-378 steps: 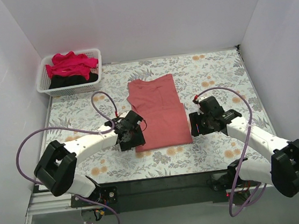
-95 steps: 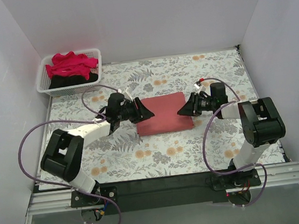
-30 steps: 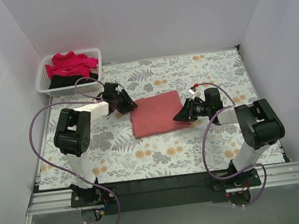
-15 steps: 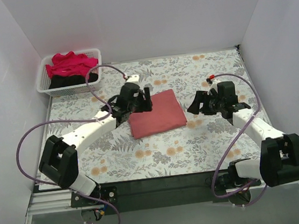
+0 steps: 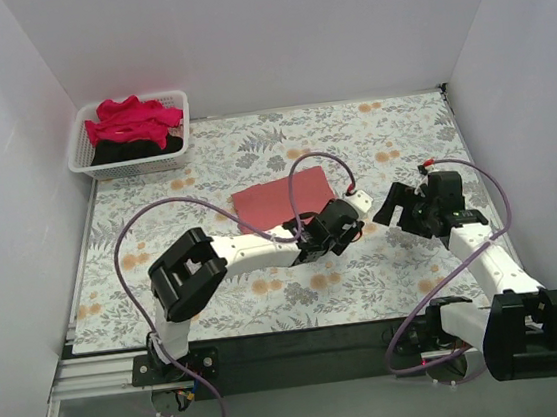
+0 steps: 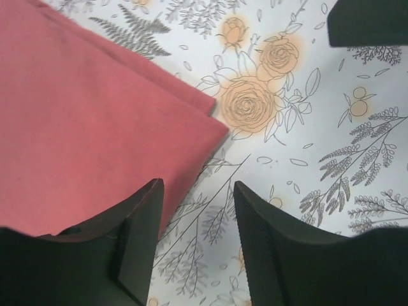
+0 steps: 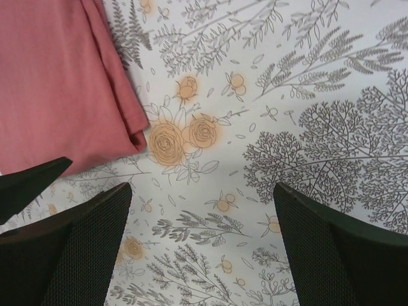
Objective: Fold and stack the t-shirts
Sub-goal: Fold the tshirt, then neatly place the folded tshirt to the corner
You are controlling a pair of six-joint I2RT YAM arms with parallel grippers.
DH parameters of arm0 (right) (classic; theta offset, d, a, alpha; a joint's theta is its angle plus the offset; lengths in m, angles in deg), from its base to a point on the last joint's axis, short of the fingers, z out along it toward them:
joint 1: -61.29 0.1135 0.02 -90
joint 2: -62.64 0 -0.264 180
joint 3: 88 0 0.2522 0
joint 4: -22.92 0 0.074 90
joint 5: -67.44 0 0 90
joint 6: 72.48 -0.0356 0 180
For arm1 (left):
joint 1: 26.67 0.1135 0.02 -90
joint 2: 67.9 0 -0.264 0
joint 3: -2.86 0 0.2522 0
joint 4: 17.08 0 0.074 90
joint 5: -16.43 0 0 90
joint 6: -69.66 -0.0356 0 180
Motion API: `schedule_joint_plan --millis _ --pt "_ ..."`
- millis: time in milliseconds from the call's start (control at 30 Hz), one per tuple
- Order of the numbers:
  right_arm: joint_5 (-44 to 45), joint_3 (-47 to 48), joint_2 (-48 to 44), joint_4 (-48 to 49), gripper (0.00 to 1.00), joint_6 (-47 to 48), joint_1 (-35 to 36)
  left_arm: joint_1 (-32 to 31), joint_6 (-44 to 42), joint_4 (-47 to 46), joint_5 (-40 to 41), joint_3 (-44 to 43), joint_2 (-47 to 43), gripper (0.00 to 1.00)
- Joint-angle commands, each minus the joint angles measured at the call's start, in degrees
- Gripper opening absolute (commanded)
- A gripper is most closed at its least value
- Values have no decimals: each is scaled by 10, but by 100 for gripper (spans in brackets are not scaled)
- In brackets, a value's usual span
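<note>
Overhead, the floral table [image 5: 401,134] is carrying a white basket [image 5: 133,167] far left of the folded coral-red t-shirt [image 5: 269,199], with a crimson-pink t-shirt [image 5: 133,119] and a black t-shirt [image 5: 136,149] lying inside, unseen by either wrist camera. Closer in, the left gripper [image 6: 197,191] is hovering over that shirt's corner, jaws apart, gripping nothing; the right gripper [image 7: 201,191] is gaping wide beside it.

The coral tee [image 5: 273,201] lies folded into a flat, layered rectangle near the middle of the counter [image 5: 371,138], turned slightly askew. Its edges are neat, and one corner shows stacked layers. The crimson tee [image 5: 133,119] sits crumpled on top of the black tee [image 5: 141,149] in the basket [image 5: 133,168] at the far left corner.
</note>
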Motion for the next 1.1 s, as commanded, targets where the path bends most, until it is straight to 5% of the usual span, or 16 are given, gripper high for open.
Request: schedule_joint_plan --millis 0,300,500,700,1067 --pt "-19 -6 18 -2 98 -18 -21 -1 -60 -32 26 -33 18 44" --pt "-76 -42 45 41 98 -34 -41 -1 -90 -75 36 -26 88 38" --pt "-123 -66 76 106 98 -60 -41 -1 -91 -115 30 15 71 0" --pt "-202 -100 136 285 96 -158 -24 -1 -86 -149 8 59 -3 0" --pt "-197 -11 309 395 89 -223 101 -1 -63 -155 -9 75 -30 0"
